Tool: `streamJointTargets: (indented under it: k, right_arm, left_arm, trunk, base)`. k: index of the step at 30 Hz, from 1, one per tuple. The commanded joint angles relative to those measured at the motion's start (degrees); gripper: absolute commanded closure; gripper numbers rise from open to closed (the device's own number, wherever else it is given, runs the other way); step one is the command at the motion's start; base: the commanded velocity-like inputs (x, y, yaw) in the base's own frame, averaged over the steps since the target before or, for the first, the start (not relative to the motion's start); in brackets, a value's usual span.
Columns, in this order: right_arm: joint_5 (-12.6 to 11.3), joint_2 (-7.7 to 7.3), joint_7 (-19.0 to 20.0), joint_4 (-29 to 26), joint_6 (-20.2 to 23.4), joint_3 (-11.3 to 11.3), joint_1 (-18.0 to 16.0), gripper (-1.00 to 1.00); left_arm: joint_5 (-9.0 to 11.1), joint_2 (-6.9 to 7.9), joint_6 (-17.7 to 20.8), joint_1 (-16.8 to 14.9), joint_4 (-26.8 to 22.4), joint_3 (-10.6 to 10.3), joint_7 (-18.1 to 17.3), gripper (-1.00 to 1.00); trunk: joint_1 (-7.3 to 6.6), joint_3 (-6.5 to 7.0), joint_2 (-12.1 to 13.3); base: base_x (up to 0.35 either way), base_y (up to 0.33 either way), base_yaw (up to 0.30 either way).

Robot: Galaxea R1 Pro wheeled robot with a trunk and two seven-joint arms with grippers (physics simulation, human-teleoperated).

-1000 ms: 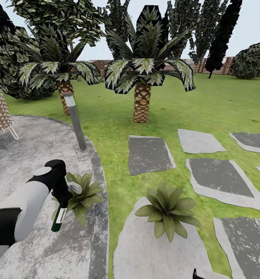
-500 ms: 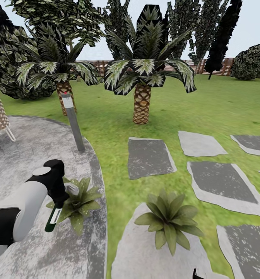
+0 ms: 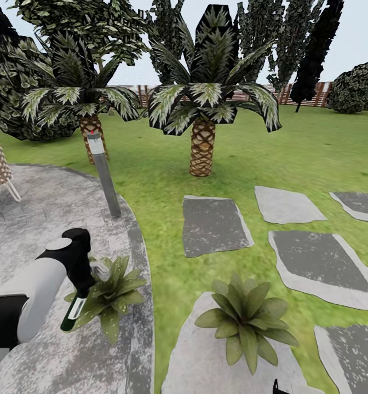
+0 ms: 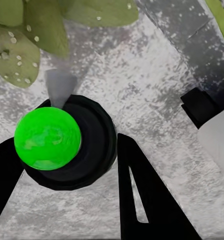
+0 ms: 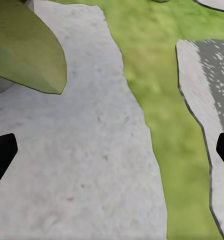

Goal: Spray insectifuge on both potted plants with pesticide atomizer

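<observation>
- Over the patio's (image 3: pixel 36 219) right-hand edge, your left gripper (image 3: pixel 81 290) is clamped on the pesticide atomizer (image 3: pixel 72 314), so the pickup is done.
- Droplets speckle the leaves of the left potted plant (image 3: pixel 111 287) in the left wrist view; judge its coverage as begun, not finished.
- On the near stepping stone (image 3: pixel 206 361), the right potted plant (image 3: pixel 247 320) looks unsprayed.
- Your right gripper (image 5: pixel 112 150) stands wide, holding nothing.
</observation>
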Motion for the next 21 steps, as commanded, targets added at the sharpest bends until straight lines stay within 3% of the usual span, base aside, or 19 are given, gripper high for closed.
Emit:
streamJointTargets:
  k: [1,8,11,21]
  right_arm:
    - [0.61,0.00,-0.24,0.05,-0.16,-0.40,-0.03,-1.00]
    - [0.70,-0.99,-0.24,0.05,-0.16,-0.40,-0.04,-1.00]
    - [0.70,-1.05,-0.24,0.05,-0.12,-0.40,-0.03,-1.00]
    - [0.70,-1.02,-0.24,0.05,-0.12,-0.40,-0.04,-1.00]
  left_arm:
    - [-0.50,-0.02,-0.74,0.27,-0.05,0.05,-0.49,1.00]
    - [-0.38,-1.96,-1.59,-0.16,-0.21,0.36,-0.49,1.00]
    - [-0.41,-1.33,-1.27,-0.38,-0.53,0.41,-0.49,1.00]
    - [-0.45,-2.11,-0.89,-0.34,-0.92,0.36,-0.49,1.00]
  trunk:
    - [-0.01,-0.05,-0.02]
    - [-0.01,-0.05,-0.02]
    - [-0.01,-0.05,-0.02]
    - [-0.01,-0.05,-0.02]
  base:
    - [0.000,0.000,0.000]
    - [0.000,0.000,0.000]
    - [0.000,-0.021,0.000]
    - [0.000,-0.246,0.000]
